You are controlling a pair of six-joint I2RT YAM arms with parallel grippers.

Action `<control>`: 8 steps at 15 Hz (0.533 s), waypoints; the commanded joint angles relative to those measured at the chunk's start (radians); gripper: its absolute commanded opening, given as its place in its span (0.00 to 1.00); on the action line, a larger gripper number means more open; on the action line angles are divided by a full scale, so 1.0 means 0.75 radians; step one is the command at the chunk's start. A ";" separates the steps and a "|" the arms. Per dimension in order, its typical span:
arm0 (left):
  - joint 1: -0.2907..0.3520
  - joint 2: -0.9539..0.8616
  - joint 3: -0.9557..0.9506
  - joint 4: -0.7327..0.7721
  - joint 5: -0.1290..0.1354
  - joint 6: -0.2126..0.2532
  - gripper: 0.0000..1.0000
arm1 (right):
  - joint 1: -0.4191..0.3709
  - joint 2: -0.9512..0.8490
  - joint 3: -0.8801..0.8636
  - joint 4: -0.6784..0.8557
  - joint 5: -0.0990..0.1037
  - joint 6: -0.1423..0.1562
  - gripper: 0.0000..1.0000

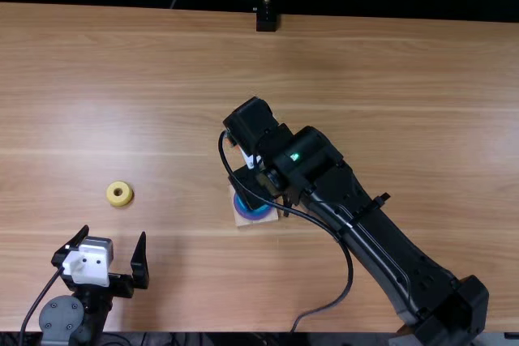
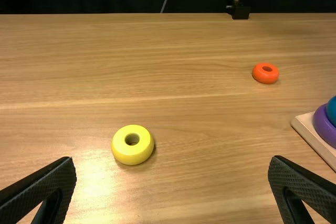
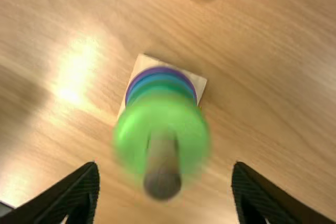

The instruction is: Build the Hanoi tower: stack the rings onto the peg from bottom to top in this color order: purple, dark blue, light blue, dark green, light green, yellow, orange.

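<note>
Centrally in the right wrist view, your right gripper (image 3: 165, 167) is released, its two flat black fingers spread wide with nothing clasped. Between and beyond them stands the round wooden peg (image 3: 161, 163), threaded through a light green ring (image 3: 128, 135) that tops the stack. The wide spread probably lets you clear the ring's sides; you can't tell whether it sits fully flush.

Beneath it, a dark green ring (image 3: 155, 88), blue rings (image 3: 163, 78) and a purple ring (image 3: 173, 70) show as stepped rims, purple lowest and broadest. The two blues are hard to separate here, but the layering suits your order. They rest on a square pale wooden base (image 1: 270, 218), near the middle of the light wood worktop (image 1: 389, 79), likely so both arms can reach it.

Farther across the worktop, past the base, an orange ring (image 2: 265, 79) lies flat and loose. It should wait, since orange belongs last.

Over on the left, your left gripper (image 1: 114, 232) is also parted and empty. Just beyond its fingers, a yellow ring (image 2: 123, 150) lies flat, hole up, apart from the stack. Yellow seems your next piece, and the left arm is well placed to collect it. Before carrying it over, you would want the right arm away from the peg, as the two could collide there.
</note>
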 commanded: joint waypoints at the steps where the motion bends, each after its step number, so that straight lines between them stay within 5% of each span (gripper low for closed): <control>1: 0.004 -0.016 -0.140 -0.098 0.025 0.016 1.00 | 0.024 -0.003 0.023 0.000 0.020 0.010 1.00; 8: 0.004 -0.016 -0.140 -0.098 0.025 0.016 1.00 | 0.007 -0.041 0.090 0.240 0.030 0.010 1.00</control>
